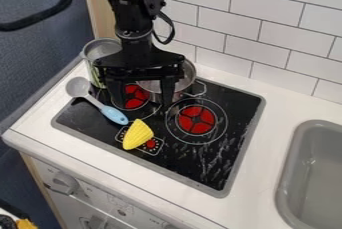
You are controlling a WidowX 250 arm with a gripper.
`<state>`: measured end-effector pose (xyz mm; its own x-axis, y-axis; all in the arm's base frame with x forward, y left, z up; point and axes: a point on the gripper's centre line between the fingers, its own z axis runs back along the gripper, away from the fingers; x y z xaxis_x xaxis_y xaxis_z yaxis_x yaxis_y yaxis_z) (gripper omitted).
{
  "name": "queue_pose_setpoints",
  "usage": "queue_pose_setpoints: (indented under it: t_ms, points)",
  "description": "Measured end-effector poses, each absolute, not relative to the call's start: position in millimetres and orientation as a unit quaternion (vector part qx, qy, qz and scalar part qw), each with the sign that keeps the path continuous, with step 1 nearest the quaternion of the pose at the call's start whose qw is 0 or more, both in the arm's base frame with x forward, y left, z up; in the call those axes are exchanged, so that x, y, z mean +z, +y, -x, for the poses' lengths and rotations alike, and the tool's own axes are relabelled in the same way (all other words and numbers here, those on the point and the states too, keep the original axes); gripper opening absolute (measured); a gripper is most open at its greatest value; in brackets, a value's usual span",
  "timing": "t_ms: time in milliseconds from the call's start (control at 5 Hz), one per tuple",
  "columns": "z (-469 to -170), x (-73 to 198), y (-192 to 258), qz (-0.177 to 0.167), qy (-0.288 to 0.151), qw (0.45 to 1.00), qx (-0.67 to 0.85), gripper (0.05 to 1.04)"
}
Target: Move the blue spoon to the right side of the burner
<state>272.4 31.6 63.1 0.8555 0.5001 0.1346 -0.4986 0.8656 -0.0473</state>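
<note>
Left of the burner [196, 120] lies the blue spoon [111, 113], and above the burner my pincer [143, 105] hangs, spread and empty. I judge nothing done: gripping, carrying and laying it on the right remain.

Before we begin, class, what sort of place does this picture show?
Probably a toy kitchen: there's a black stovetop with red burners, a grey sink and a metal pot.

Soft, fairly even light brightens the white counter [282, 104] and the wall tiles [264, 32], while the blue surface [33, 53] at the left is much dimmer, pale glints break up the glossy black stovetop [235, 110], and gentle shading models the grey sink [314, 173].
</note>
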Motion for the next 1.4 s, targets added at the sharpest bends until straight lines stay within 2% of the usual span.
queue_pose_setpoints:
  t_ms: [200, 800, 1200, 1400]
  points:
    - [-269.3, 55.0, 31.2, 0.003, -0.056, 0.963, 0.262, 1.0]
    - [-269.3, 44.7, 71.0, -0.014, -0.067, 0.931, 0.358, 1.0]
    - [-271.2, 27.1, 95.2, -0.044, -0.058, 0.907, 0.414, 1.0]
    - [-273.7, 19.1, 100.9, -0.064, -0.07, 0.887, 0.452, 1.0]
